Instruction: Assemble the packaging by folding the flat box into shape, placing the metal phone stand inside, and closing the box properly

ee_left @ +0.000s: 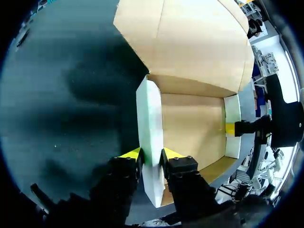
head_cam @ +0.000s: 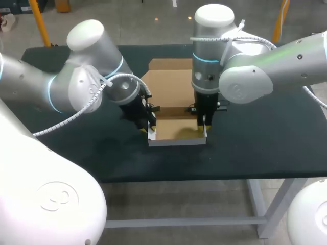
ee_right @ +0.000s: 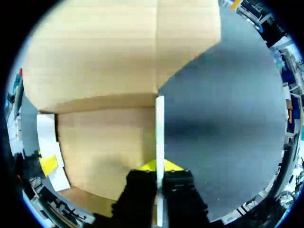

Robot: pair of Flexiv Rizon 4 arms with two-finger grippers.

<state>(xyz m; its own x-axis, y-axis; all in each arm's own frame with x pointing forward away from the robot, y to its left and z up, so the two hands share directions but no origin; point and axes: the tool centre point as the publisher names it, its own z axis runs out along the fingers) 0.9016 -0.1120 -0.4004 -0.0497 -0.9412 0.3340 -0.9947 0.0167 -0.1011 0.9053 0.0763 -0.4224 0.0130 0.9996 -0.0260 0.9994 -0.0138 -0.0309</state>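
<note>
A big dark table [head_cam: 265,138] fills most of the head view. Two fat white arms come over it. The left arm [head_cam: 76,76] comes in from the left and the right arm [head_cam: 265,66] comes in from the right, and both bend down to the middle of the table. The box [head_cam: 176,130] sits there, near the front edge. It is brown inside and white outside, and it is open on top. Its low walls stand up around a flat brown floor. A wide brown lid [head_cam: 168,84] is joined to the back of the box and lies open, away from the front edge, flat on the table. The left side wall [ee_left: 149,123] is white and stands up straight. The left tool [ee_left: 151,154] is part open over its top edge, with one yellow tip inside the box and one outside. The right side wall [ee_right: 160,128] looks very thin from above. The right tool [ee_right: 160,166] pinches it, with a yellow tip pressed on each side. From each tool you can see the other tool's yellow tip at the far wall across the box.
</note>
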